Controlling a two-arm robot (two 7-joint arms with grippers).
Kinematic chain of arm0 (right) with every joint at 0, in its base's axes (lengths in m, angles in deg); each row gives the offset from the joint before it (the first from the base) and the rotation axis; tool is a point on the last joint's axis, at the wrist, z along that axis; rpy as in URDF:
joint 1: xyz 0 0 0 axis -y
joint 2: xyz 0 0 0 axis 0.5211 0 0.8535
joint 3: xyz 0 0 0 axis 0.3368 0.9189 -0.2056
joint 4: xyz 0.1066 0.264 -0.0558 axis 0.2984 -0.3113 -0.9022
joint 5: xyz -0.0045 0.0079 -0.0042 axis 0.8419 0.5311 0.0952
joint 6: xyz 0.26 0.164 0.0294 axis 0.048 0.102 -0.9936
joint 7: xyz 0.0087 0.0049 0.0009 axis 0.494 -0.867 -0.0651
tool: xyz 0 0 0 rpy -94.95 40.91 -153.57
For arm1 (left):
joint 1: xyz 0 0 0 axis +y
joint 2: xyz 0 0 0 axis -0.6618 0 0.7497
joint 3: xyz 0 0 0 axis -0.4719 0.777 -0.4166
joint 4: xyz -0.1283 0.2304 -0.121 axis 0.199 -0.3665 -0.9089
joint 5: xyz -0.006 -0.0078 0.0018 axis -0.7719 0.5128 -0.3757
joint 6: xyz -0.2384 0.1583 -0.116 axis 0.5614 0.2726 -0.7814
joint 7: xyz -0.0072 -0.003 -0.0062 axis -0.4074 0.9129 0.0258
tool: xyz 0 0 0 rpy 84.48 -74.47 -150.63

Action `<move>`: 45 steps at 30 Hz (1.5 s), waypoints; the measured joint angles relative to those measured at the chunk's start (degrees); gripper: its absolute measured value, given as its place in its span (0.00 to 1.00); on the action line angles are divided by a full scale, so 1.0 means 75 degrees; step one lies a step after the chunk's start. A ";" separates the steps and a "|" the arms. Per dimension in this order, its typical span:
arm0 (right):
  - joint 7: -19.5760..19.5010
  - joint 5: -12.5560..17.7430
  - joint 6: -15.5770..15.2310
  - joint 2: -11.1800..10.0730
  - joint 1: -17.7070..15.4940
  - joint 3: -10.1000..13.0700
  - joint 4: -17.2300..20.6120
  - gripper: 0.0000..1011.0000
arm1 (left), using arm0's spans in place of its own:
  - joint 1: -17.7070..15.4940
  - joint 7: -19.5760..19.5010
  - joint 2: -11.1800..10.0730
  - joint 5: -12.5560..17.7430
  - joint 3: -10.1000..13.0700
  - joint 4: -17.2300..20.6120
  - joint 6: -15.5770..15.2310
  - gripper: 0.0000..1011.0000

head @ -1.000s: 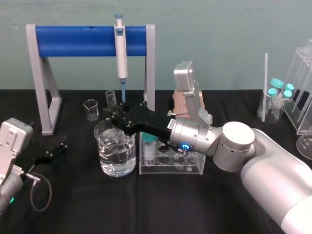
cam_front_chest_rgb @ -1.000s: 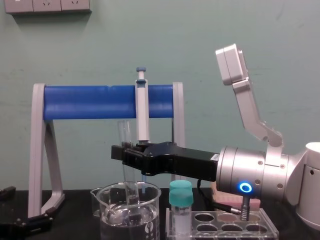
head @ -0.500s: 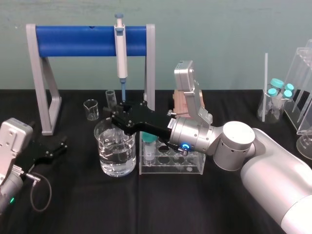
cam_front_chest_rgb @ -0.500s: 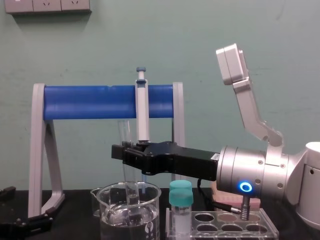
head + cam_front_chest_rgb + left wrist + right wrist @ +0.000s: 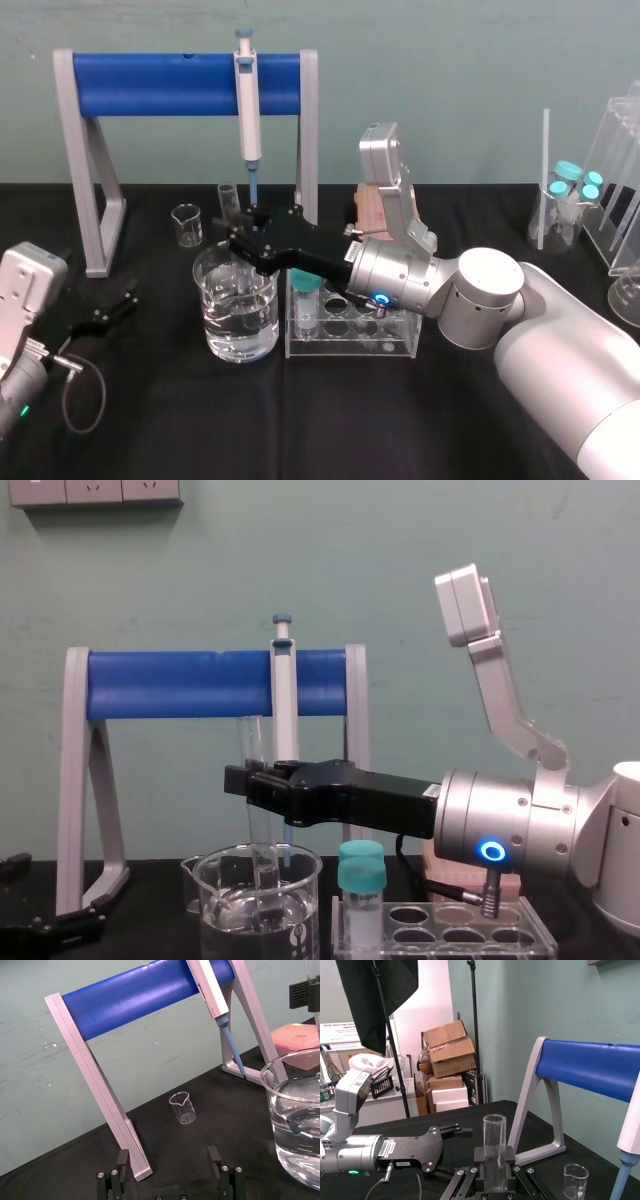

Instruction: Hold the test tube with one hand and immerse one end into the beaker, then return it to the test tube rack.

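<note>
My right gripper (image 5: pixel 240 233) reaches in from the right and is shut on the test tube (image 5: pixel 227 198), a thin clear tube held upright. Its fingers (image 5: pixel 481 1156) press the test tube (image 5: pixel 494 1147) from both sides at mid-height. The tube's lower end (image 5: pixel 265 865) hangs inside the beaker (image 5: pixel 225 915), a wide glass half full of water (image 5: pixel 240 318); whether the tip touches the water I cannot tell. The clear test tube rack (image 5: pixel 400 338) stands just right of the beaker, under my right wrist. My left gripper (image 5: pixel 112 303) rests open on the cloth at the far left (image 5: pixel 168 1157).
A white-and-blue pipette (image 5: pixel 246 95) hangs on a grey stand with a blue bar (image 5: pixel 150 83) right behind the tube. A small beaker (image 5: pixel 186 224), a teal-capped tube (image 5: pixel 304 300) in the rack, a pink box (image 5: pixel 372 212) and capped tubes (image 5: pixel 570 190) at the right.
My right gripper has held the test tube in place; its end stays inside the beaker. The left arm has not moved.
</note>
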 joint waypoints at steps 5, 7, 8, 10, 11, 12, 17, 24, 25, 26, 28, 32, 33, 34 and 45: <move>0.0000 0.0000 0.0001 -0.0005 0.0000 0.0000 0.0003 0.22 | 0.0000 0.0000 0.0000 0.0000 0.0000 0.0000 0.0000 0.99; 0.0000 0.0000 0.0001 -0.0005 0.0000 0.0000 0.0003 0.22 | 0.0000 0.0000 0.0000 0.0000 0.0000 0.0000 0.0000 0.99; 0.0000 0.0000 0.0001 -0.0006 0.0000 0.0000 0.0004 0.22 | 0.0000 0.0000 0.0000 0.0000 -0.0001 0.0000 0.0000 0.99; 0.0000 0.0000 0.0002 -0.0007 0.0000 0.0000 0.0005 0.22 | 0.0000 0.0000 0.0000 0.0000 0.0000 0.0000 0.0000 0.99; 0.0000 0.0000 0.0004 -0.0007 0.0000 0.0000 0.0005 0.22 | 0.0000 0.0001 0.0000 0.0000 0.0000 0.0000 0.0000 0.99; 0.0000 0.0000 0.0011 -0.0006 0.0000 0.0000 0.0004 0.22 | 0.0000 0.0000 0.0000 0.0000 0.0000 0.0000 0.0000 0.99; 0.0001 0.0003 0.0019 -0.0003 -0.0002 -0.0001 -0.0001 0.22 | 0.0000 0.0000 0.0000 0.0000 0.0000 0.0000 0.0000 0.99; -0.0003 0.0009 0.0008 -0.0012 -0.0020 0.0002 0.0032 0.22 | 0.0000 0.0000 0.0000 0.0000 0.0000 0.0000 0.0000 0.99; -0.0005 0.0009 0.0004 -0.0011 -0.0023 0.0002 0.0039 0.22 | 0.0000 0.0000 0.0000 0.0000 0.0000 0.0000 0.0000 0.99; -0.0004 0.0009 0.0003 -0.0011 -0.0024 0.0002 0.0041 0.22 | 0.0000 0.0000 0.0000 0.0000 0.0000 0.0000 0.0000 0.99; -0.0004 0.0009 0.0001 -0.0010 -0.0025 0.0000 0.0044 0.22 | 0.0000 0.0000 0.0000 0.0000 0.0000 0.0000 0.0000 0.99; -0.0019 0.0006 -0.0009 -0.0017 -0.0043 -0.0010 0.0068 0.22 | 0.0000 0.0000 0.0000 0.0000 0.0000 0.0000 0.0000 0.99; -0.0020 0.0005 -0.0009 -0.0019 -0.0044 -0.0011 0.0071 0.22 | 0.0000 0.0000 0.0000 0.0000 0.0000 0.0000 0.0000 0.99; -0.0021 0.0004 -0.0010 -0.0019 -0.0046 -0.0012 0.0072 0.22 | 0.0000 0.0000 0.0000 0.0000 0.0000 0.0000 0.0000 0.99; -0.0023 0.0005 -0.0017 -0.0023 -0.0051 -0.0020 0.0075 0.22 | 0.0000 0.0000 0.0000 0.0000 0.0000 0.0000 0.0000 0.99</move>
